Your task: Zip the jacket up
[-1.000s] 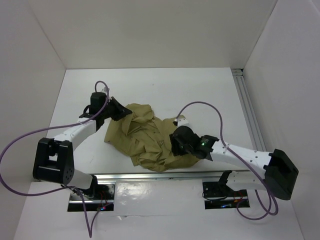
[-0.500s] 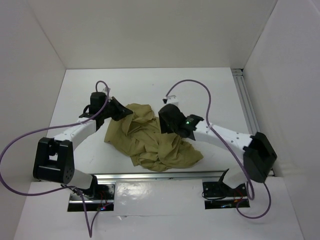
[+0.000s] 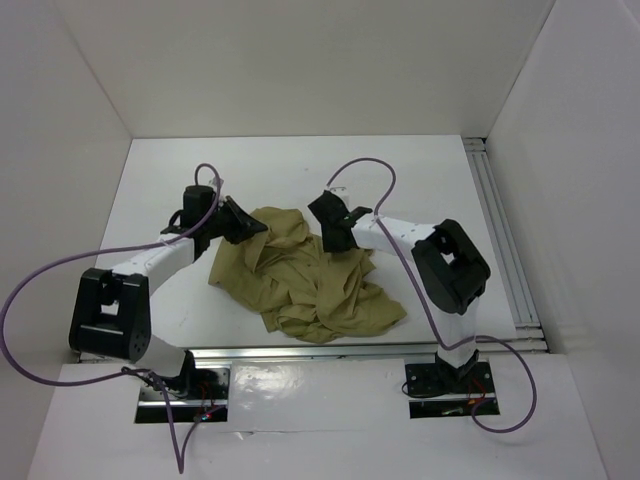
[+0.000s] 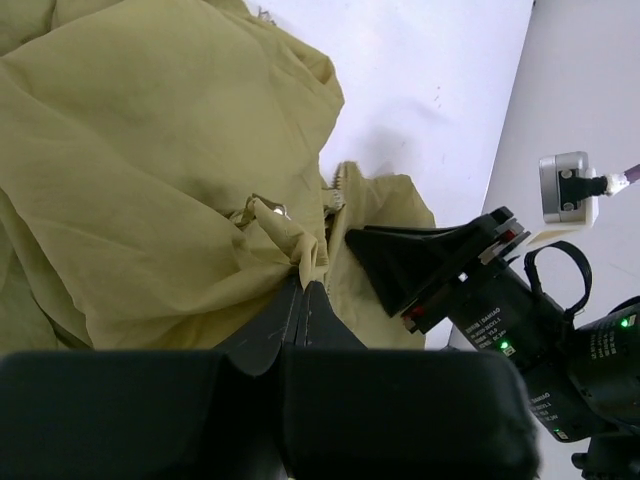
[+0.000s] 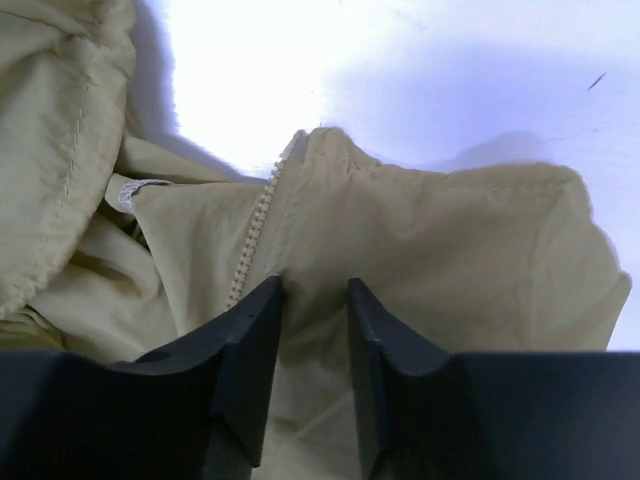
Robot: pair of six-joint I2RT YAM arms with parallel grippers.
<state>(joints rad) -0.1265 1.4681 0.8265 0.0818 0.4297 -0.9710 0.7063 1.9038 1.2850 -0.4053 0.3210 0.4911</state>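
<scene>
The left claw, seen from above, meets the far-left edge of the jacket, crumpled mid-worktop; the right claw reaches its far edge. Left wrist view: that claw is pinched tight on a cloth fold. Right wrist view: the right claw is slightly spread over cloth just beside the zipper teeth. Better to nudge it onto the teeth before closing, with the cloth pulled taut.

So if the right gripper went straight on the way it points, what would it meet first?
The jacket: the right gripper points at its olive-tan cloth just beside the zipper teeth, fingers parted. The cloth looks very close, though depth is unclear.
</scene>
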